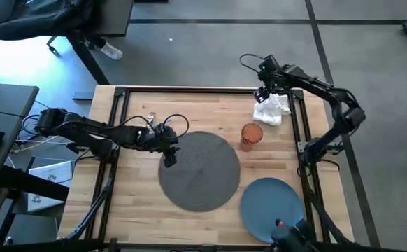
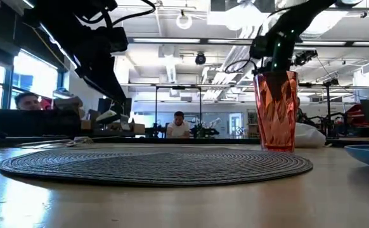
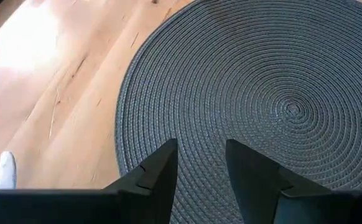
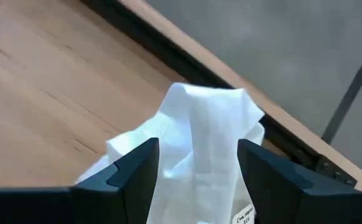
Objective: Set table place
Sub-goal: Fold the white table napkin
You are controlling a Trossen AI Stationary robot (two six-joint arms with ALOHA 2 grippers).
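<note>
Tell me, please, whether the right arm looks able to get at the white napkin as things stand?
Probably yes: the right gripper hangs open right over the white napkin near the table's far edge, with nothing between them.

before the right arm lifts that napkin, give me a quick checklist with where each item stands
1. Right gripper lined up on the white napkin: ok, a finger either side.
2. Fingers closed on the cloth: not ok, they look open.
3. Placemat bare and flat: ok, nothing lies on it.
4. Left gripper out of the way: ok, it hovers open over the placemat's left edge.
5. Orange cup clear of the lift path: cannot tell, it stands close beside the napkin.
6. Blue plate on the table: ok, at the near right.
</note>
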